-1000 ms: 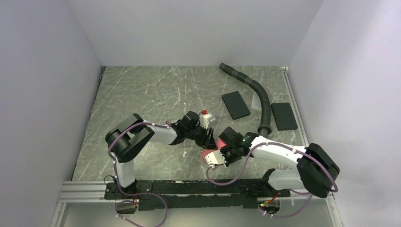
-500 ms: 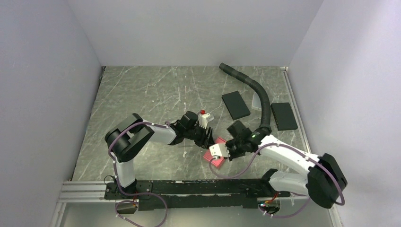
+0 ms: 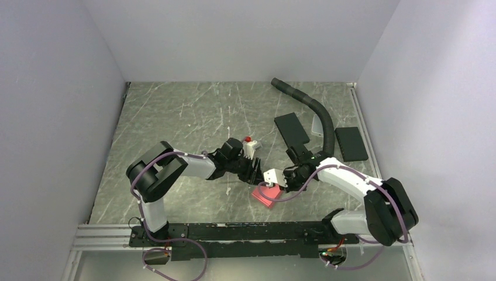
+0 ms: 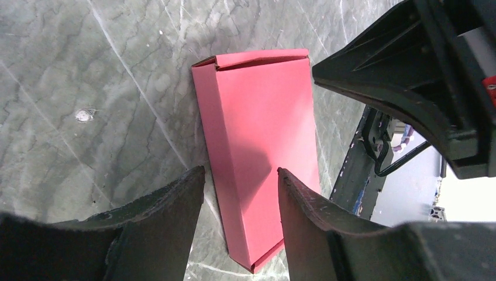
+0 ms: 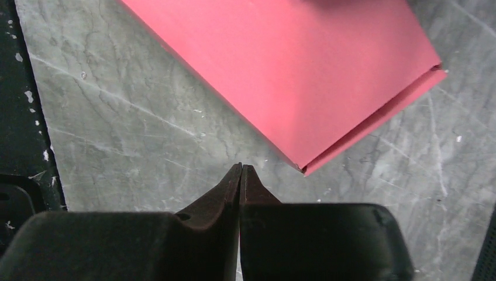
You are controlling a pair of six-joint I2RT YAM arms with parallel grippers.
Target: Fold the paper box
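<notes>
The paper box [image 4: 263, 129] is red-pink card, folded into a flat long shape and lying on the marble table. In the top view the paper box [image 3: 264, 195] sits between the two arms near the front. My left gripper [image 4: 240, 171] is open, its fingers apart above the box's near end, holding nothing. It reaches in from the left [image 3: 257, 174]. My right gripper [image 5: 241, 167] is shut and empty, its tips just off a corner of the box [image 5: 292, 70]. In the top view the right gripper [image 3: 276, 185] hangs at the box's far right side.
Two black flat pads [image 3: 291, 129] [image 3: 351, 143] lie at the back right. A black ribbed hose [image 3: 320, 114] curves between them. The black mounting rail [image 3: 234, 231] runs along the near edge. White walls close in three sides.
My right arm has moved only a little, still partly covering the box. The box has shifted slightly. The left arm has barely moved.
</notes>
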